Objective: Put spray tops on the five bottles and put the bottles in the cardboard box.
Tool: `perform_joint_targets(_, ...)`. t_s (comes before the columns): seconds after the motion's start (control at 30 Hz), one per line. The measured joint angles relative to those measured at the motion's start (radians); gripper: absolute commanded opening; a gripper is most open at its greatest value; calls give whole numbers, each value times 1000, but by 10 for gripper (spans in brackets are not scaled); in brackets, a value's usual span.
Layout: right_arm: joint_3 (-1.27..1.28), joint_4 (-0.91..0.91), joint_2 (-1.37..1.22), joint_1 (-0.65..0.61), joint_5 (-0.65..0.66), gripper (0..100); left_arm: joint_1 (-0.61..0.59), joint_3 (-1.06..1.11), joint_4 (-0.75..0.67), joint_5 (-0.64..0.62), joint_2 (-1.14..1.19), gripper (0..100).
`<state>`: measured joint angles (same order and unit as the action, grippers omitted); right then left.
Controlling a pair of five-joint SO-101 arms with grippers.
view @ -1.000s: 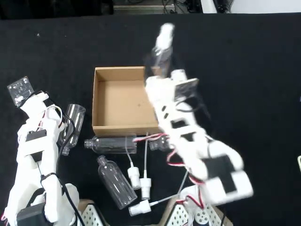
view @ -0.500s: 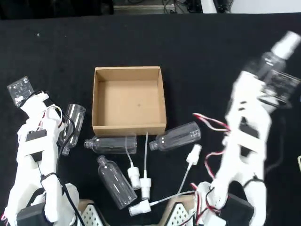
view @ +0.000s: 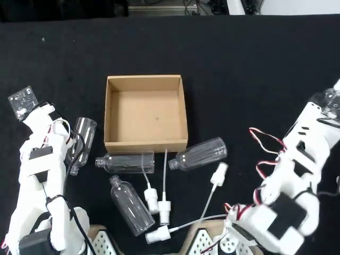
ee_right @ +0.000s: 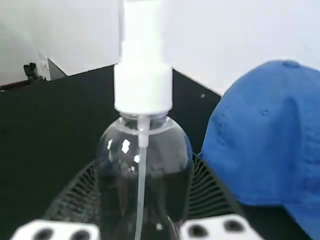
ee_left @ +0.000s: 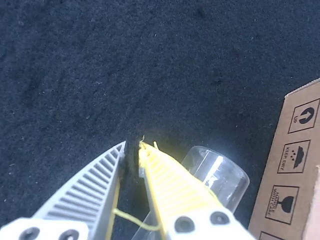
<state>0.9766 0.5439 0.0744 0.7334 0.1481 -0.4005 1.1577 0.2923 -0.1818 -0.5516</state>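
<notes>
Capped and held: the right gripper [ee_right: 143, 200] is closed across the body of a clear bottle [ee_right: 143, 155] with a white spray top [ee_right: 143, 85] seated on its neck. In the high view it sits at the far right edge, well apart from the cardboard box [view: 144, 78] at centre frame. At the left, the left gripper [ee_left: 132, 146] has its jaws drawn all but together on nothing, just beside an uncapped bottle [ee_left: 216, 175] lying near the box's left wall. Three bare bottles [view: 126, 162] and four loose spray tops [view: 218, 175] lie below the box. Empty thin plastic is likely light, smooth and easily dented, so a moderate hold across the widest part of the body looks safest. The right wrist view reveals the dip tube [ee_right: 140, 210] running down inside the bottle — the high view supplies the bottle's place relative to the box.
</notes>
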Motion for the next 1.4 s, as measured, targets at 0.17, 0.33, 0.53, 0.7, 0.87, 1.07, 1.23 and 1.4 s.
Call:
perform_joint_targets(0.17,0,387,-222,0,-18,11,0,0,0,0,0,30)
perform_joint_targets(0.33,-20,692,-488,0,-29,11,0,0,0,0,0,30)
perform_joint_targets(0.53,-80,795,-661,9,-29,11,0,0,0,0,0,30)
perform_joint_targets(0.7,-81,801,-671,12,-29,12,0,0,0,0,0,30)
perform_joint_targets(0.87,-81,802,-671,12,-29,12,0,0,0,0,0,30)
perform_joint_targets(1.07,-89,793,-706,12,-31,12,0,0,0,0,0,30)
perform_joint_targets(1.23,-112,792,-724,12,-31,13,0,0,0,0,0,30)
perform_joint_targets(1.4,-109,807,-726,12,-31,131,0,0,0,0,0,30)
